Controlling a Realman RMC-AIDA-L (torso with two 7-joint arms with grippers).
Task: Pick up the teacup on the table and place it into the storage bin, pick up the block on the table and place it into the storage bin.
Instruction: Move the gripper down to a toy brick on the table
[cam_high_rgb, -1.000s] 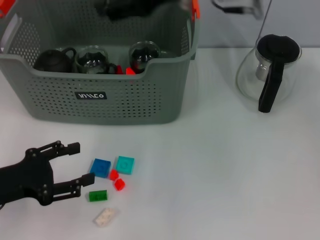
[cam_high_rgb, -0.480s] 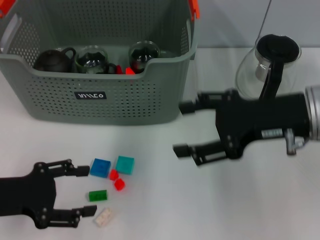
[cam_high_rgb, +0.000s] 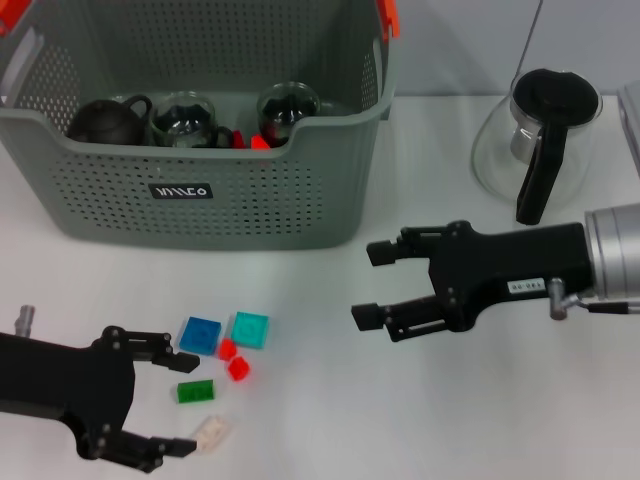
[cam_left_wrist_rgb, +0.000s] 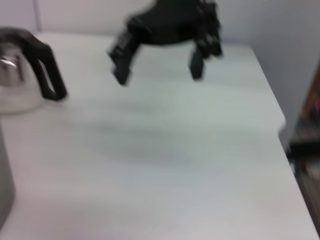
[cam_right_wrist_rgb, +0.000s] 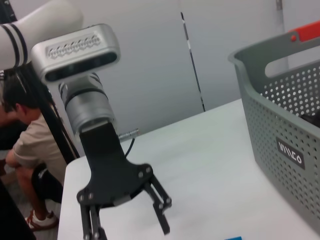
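The grey-green storage bin (cam_high_rgb: 200, 205) stands at the back left, and its wall also fills the side of the right wrist view (cam_right_wrist_rgb: 290, 135). Inside it are two glass teacups (cam_high_rgb: 185, 112) (cam_high_rgb: 288, 105) and a dark teapot (cam_high_rgb: 105, 120). Several small blocks lie in front of the bin: blue (cam_high_rgb: 201, 334), teal (cam_high_rgb: 250, 328), green (cam_high_rgb: 196, 391), whitish (cam_high_rgb: 212, 433) and two red (cam_high_rgb: 234, 360). My left gripper (cam_high_rgb: 172, 395) (cam_right_wrist_rgb: 129, 225) is open low at the front left, with the green block just beyond its fingertips and the whitish block by its near finger. My right gripper (cam_high_rgb: 371, 284) (cam_left_wrist_rgb: 160, 60) hangs open and empty right of the bin.
A glass pot with a black lid and handle (cam_high_rgb: 540, 140) (cam_left_wrist_rgb: 25, 75) stands at the back right. In the right wrist view a person (cam_right_wrist_rgb: 30, 150) sits beyond the table's left edge. White table surface lies between the blocks and the right gripper.
The right arm came from above the bin down to the table's right half and settled lower, right of the bin. The left gripper slid toward the front edge, closer to the green and whitish blocks.
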